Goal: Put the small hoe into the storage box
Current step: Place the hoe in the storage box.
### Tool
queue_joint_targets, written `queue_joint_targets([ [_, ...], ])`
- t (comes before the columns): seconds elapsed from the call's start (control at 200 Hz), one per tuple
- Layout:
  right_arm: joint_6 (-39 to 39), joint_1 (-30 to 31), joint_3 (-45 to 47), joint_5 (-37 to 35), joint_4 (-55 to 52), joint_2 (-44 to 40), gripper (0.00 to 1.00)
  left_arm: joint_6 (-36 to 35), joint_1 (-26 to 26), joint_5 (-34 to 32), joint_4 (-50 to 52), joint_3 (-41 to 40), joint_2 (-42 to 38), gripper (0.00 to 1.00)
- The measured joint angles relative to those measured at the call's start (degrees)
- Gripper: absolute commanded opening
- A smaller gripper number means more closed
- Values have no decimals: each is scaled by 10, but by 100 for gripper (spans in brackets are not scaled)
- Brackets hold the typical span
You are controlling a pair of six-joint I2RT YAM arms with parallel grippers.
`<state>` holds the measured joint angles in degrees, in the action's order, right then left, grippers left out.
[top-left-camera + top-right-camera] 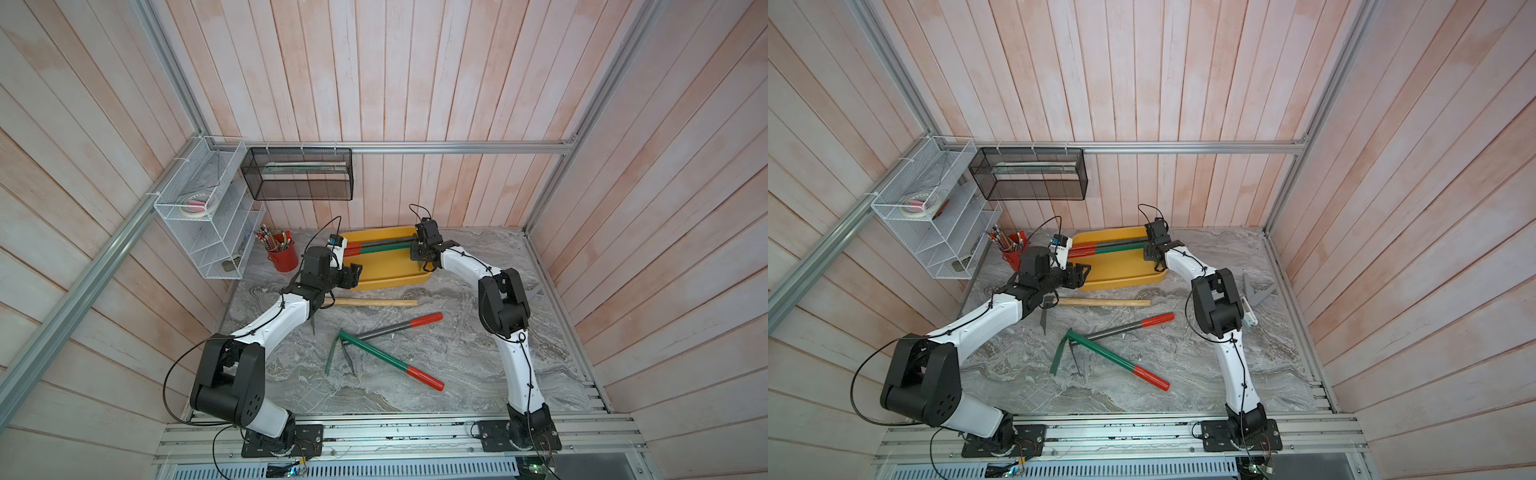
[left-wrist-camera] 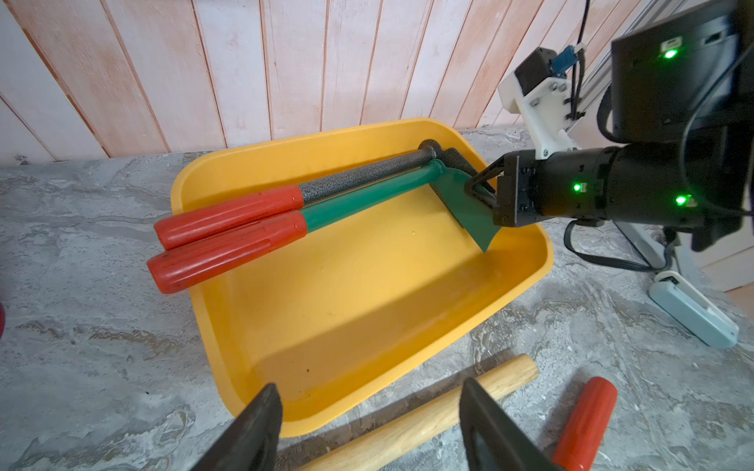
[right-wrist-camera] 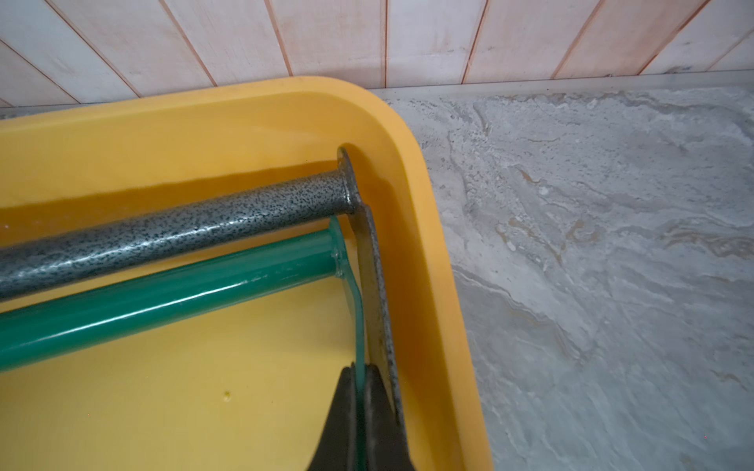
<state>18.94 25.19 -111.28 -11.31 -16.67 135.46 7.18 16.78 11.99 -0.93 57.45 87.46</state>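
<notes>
Right gripper clenched on blade of green metal small hoe, squeezed against grey speckled hoe at shallow yellow plastic storage box end wall. Left gripper spread, empty.

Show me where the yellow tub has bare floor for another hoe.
Bare: the storage box floor between the green hoe and the rim nearest the robot. Crowded: the far side, where it lies beside the grey hoe, right gripper shut on its blade.

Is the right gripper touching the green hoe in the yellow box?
Touching. The right wrist view shows the right gripper with its jaws shut on the thin blade of the green hoe, with no gap.
</notes>
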Motion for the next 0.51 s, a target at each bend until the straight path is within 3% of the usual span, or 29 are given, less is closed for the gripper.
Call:
queue_joint_targets([
  [0.15, -12, -1, -2, 0, 5, 2, 22, 0, 0, 0, 0, 0, 0, 71],
  [0.285, -27, 0, 16, 0, 39, -6, 31, 2, 0, 2, 0, 0, 0, 71],
  [0.505, -77, 11, 127, -17, 87, -108, 47, 15, -1, 16, -4, 0, 0, 72],
])
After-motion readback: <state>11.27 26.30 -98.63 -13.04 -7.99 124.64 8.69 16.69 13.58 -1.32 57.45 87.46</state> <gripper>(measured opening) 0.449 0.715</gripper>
